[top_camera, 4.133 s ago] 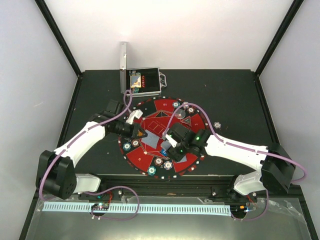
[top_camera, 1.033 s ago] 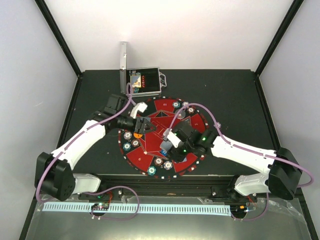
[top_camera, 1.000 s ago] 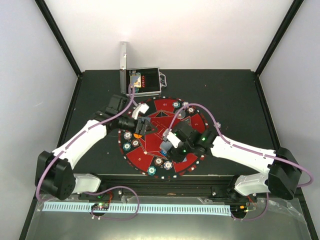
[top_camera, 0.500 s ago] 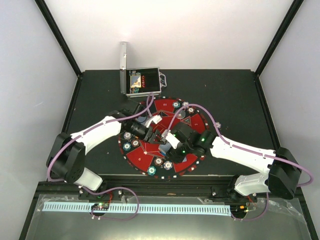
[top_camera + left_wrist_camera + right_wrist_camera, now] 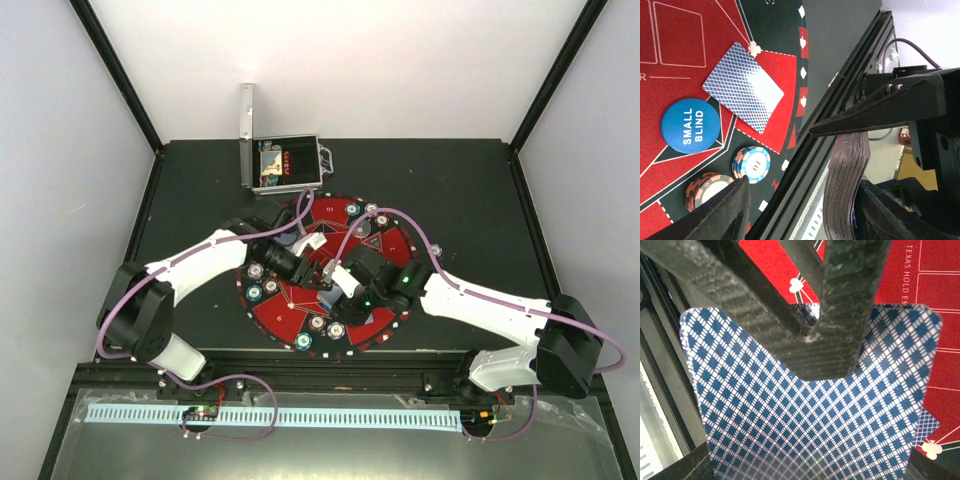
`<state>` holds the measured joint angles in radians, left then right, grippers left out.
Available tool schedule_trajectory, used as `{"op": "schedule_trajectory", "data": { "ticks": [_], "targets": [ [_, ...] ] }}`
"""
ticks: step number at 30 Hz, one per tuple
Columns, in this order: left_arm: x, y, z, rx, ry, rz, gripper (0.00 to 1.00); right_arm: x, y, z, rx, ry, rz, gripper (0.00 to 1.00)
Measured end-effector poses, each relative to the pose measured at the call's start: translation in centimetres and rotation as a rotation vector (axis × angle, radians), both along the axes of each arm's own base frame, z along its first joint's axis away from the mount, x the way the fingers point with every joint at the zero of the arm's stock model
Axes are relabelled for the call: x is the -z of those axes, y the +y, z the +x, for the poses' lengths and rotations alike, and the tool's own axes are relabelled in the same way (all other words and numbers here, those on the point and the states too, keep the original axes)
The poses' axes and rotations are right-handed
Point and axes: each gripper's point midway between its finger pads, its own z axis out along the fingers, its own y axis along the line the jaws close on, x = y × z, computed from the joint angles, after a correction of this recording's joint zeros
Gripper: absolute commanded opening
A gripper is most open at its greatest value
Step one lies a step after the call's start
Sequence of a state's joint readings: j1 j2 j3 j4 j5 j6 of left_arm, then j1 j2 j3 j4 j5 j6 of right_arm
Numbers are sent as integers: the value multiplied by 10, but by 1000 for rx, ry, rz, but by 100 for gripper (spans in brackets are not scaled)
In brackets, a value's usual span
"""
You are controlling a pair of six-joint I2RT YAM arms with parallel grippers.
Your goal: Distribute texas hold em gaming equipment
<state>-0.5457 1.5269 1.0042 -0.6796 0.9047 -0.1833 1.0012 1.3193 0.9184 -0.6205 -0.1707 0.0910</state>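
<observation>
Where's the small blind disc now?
Left wrist view, left side: the round blue SMALL BLIND disc lies on the red mat between a blue-backed card and chip stacks.

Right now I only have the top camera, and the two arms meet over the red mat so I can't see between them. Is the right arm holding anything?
Observer: Yes. The right wrist camera shows the right jaws clamped on a deck of blue-checked cards, with the top card's back showing.
Operator: And the left arm?
Observer: On the left wrist camera the left jaws stand apart, with that deck between them, seen edge-on. I cannot tell whether either side touches it.
Operator: Anything I can't read on the mat below?
Observer: A blue disc marked SMALL BLIND lies on the mat, next to a single face-down card.
</observation>
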Motion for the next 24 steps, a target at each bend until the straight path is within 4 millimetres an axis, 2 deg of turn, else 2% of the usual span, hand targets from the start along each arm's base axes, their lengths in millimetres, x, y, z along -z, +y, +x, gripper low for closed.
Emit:
{"op": "schedule_trajectory", "data": {
  "ticks": [15, 24],
  "targets": [
    [-10, 5, 5, -24, -60, 58, 41, 0, 0, 0, 2, -6, -4, 60],
    [-16, 7, 2, -26, -70, 57, 24, 1, 0, 0, 2, -6, -5, 60]
  ]
}}
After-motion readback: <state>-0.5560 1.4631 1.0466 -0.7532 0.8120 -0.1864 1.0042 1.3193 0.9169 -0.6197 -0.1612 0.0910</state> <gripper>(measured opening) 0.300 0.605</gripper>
